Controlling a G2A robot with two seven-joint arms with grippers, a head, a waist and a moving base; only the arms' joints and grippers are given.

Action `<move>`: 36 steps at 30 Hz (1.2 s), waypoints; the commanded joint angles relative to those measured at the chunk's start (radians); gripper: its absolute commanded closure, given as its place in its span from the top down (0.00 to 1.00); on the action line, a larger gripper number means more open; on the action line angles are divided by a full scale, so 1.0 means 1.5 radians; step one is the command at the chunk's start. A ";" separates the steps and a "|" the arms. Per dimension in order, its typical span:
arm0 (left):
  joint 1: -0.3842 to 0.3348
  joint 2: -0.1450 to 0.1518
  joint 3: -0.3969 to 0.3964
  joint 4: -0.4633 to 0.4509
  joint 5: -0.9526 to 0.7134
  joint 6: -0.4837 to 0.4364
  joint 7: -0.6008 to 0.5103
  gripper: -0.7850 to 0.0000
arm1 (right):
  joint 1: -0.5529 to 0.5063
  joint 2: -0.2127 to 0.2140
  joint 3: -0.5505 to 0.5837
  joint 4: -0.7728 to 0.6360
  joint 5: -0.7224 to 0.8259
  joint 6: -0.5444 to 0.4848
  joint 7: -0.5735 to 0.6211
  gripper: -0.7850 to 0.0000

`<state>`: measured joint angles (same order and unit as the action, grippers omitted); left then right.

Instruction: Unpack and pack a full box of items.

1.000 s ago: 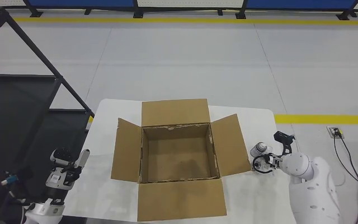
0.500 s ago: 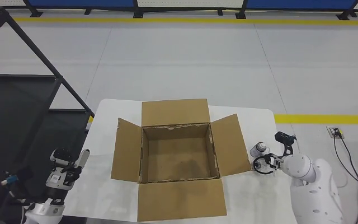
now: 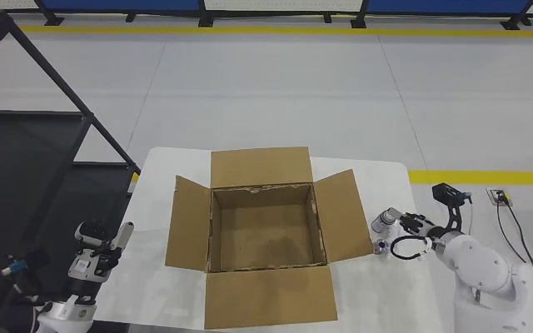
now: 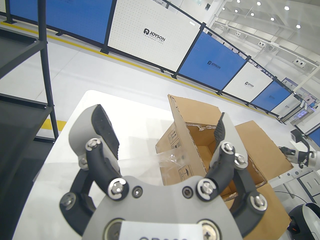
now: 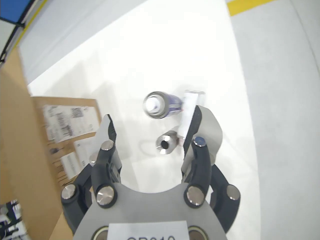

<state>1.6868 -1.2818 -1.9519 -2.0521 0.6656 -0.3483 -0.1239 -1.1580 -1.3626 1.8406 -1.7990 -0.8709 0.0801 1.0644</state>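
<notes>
An open cardboard box (image 3: 263, 233) stands in the middle of the white table (image 3: 158, 183), its four flaps folded out and its inside bare. Just off its right flap stand a blue can with a white cap (image 3: 383, 221) (image 5: 161, 104), a white tube (image 5: 189, 112) and a small metal cylinder (image 3: 381, 246) (image 5: 165, 145). My right gripper (image 3: 401, 233) (image 5: 153, 117) hovers open just right of them, the cylinder below the gap between its fingers. At the table's left edge my left gripper (image 3: 102, 250) (image 4: 160, 117) is open and holds nothing, facing the box (image 4: 200, 131).
A dark metal rack (image 3: 50, 166) stands left of the table. The box's labelled right flap (image 5: 67, 126) lies close beside the right gripper. Bare table surface lies left of the box and behind the items at the right.
The right arm has drawn back to the right, away from the can. The small metal cylinder now shows on the table. The left arm has not moved.
</notes>
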 commanded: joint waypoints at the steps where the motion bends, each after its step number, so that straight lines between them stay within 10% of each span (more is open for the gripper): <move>1: 0.000 0.000 0.000 0.000 0.000 0.000 0.000 1.00 | -0.007 0.000 -0.005 -0.040 0.058 -0.012 0.006 0.92; 9: 0.006 0.001 -0.004 0.005 0.027 -0.018 0.008 1.00 | 0.084 0.009 -0.080 -0.012 0.168 -0.040 0.105 1.00; 22: 0.089 0.019 -0.031 0.103 0.402 -0.324 0.199 1.00 | 0.174 0.021 -0.149 0.071 0.169 -0.033 0.080 1.00; 36: -0.011 0.017 0.171 0.235 0.651 -0.169 0.273 1.00 | 0.072 0.038 -0.095 -0.025 0.237 -0.050 0.005 1.00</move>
<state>1.6838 -1.2548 -1.7186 -1.7119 1.6422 -0.6245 0.2871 -1.0351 -1.3072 1.6911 -1.8245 -0.5258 0.0103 1.0764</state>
